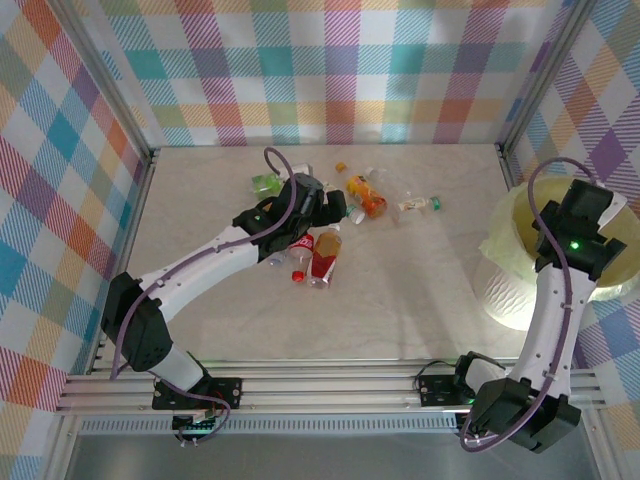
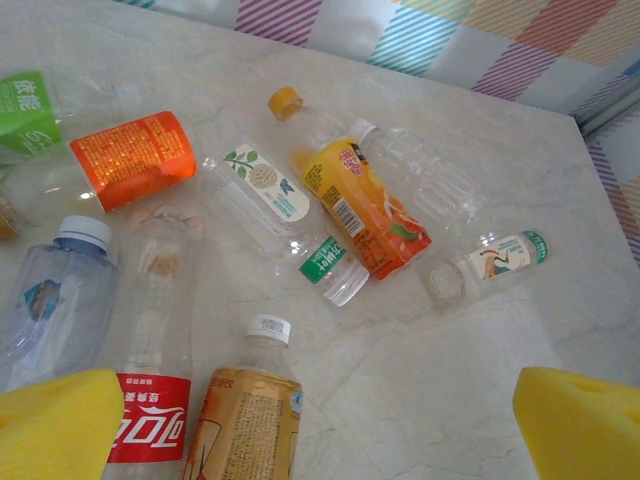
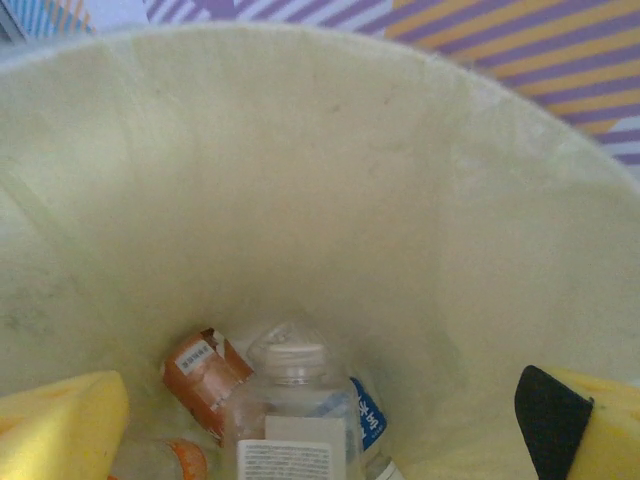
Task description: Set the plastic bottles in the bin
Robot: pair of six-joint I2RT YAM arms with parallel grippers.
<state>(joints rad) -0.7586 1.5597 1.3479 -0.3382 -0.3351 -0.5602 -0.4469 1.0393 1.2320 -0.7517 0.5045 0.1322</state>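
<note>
Several plastic bottles lie scattered on the marble table (image 2: 470, 370). Among them are an amber one with a white cap (image 2: 245, 405), a clear one with a red label (image 2: 152, 395), a bluish one (image 2: 55, 290) with a white cap, an orange juice one (image 2: 365, 205) and a small green-capped one (image 2: 490, 260). My left gripper (image 2: 315, 425) hovers open well above them, its yellow pads (image 2: 55, 425) wide apart, the amber bottle low between them. Over the pale yellow-green bin (image 1: 505, 270) my right gripper (image 3: 320, 430) is open and holds nothing. Inside, a clear bottle (image 3: 290, 400) rests on others with orange (image 3: 205, 372) and blue (image 3: 368, 415) labels.
The bottle cluster (image 1: 330, 215) sits mid-table toward the back, under the left arm's wrist. Bare table (image 1: 420, 290) stretches between it and the bin at the right edge. Plaid walls (image 1: 340, 70) close the back and sides.
</note>
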